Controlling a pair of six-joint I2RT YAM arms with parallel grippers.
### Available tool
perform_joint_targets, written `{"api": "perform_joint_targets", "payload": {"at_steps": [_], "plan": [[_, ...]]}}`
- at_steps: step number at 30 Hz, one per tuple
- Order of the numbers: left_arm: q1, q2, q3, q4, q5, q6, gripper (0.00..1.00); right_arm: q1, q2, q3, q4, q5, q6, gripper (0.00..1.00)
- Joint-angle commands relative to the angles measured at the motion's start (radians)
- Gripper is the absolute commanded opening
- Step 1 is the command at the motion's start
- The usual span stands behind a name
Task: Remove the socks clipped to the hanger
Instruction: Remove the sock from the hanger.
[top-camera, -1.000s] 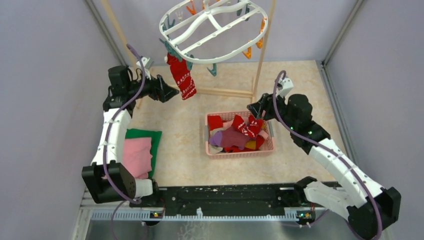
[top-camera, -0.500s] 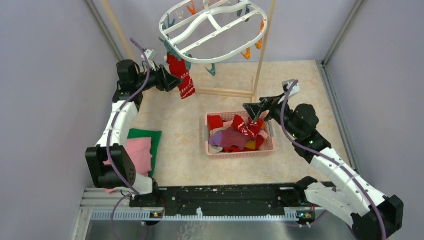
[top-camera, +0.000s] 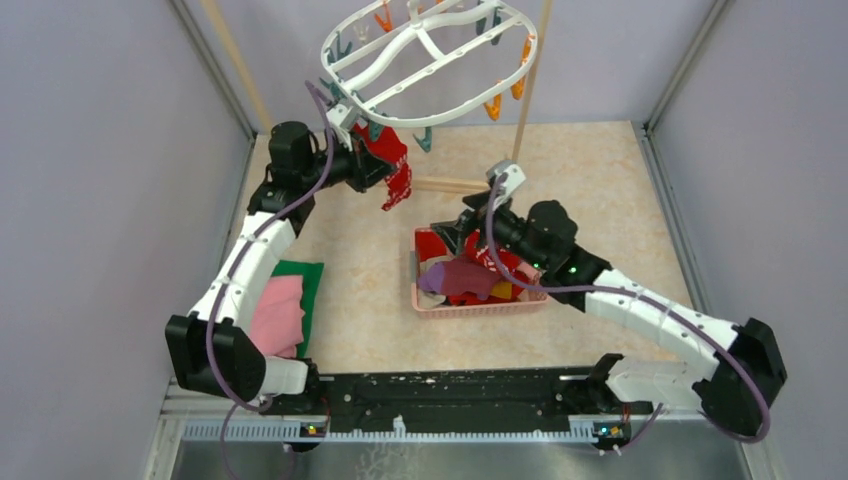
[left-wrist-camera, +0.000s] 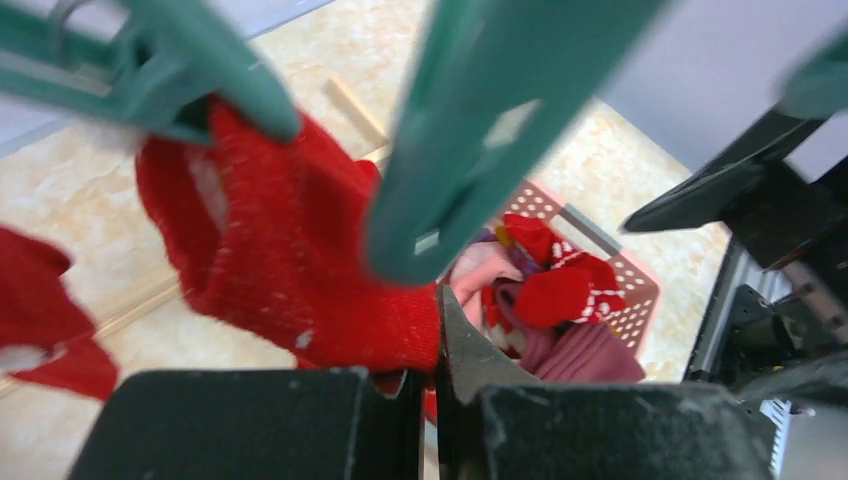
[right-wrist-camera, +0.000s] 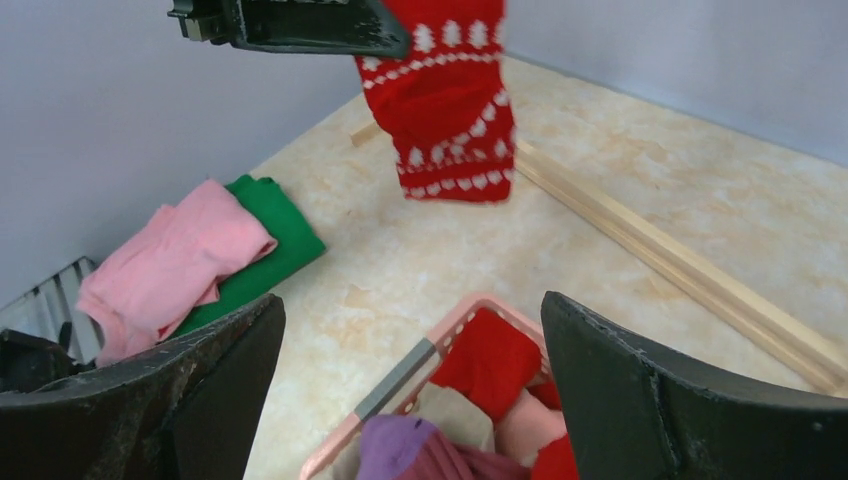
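One red sock (top-camera: 392, 165) | white-patterned | clipped, bunched | hanger (top-camera: 447, 116) white oval

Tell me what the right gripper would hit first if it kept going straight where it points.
Most likely the hanging red sock or the left gripper, past the pink basket, whose corner and piled socks lie between the open fingers of the right gripper. Depth is unclear; it might pass beside both.
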Motion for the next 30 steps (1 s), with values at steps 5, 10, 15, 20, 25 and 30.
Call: {"api": "perform_joint_targets", "payload": {"at_steps": [5,10,15,20,25,30], "plan": [[-0.060,-0.060,0.124,-0.121,-0.075,-0.081,0.06,0.120,0.251,0.159,0.311,0.168,-0.211,0.99],[-0.061,-0.070,0.138,-0.142,-0.043,-0.175,0.07,0.139,0.355,0.232,0.406,0.209,-0.317,0.99],[-0.063,-0.071,0.144,-0.149,-0.020,-0.208,0.07,0.157,0.422,0.298,0.417,0.216,-0.372,0.98],[-0.063,-0.083,0.140,-0.141,0.017,-0.253,0.08,0.161,0.481,0.338,0.447,0.188,-0.365,0.95],[-0.063,-0.092,0.147,-0.141,0.040,-0.269,0.09,0.162,0.517,0.362,0.442,0.158,-0.356,0.83],[-0.063,-0.109,0.179,-0.189,0.062,-0.251,0.19,0.162,0.505,0.347,0.427,0.122,-0.356,0.46]]}}
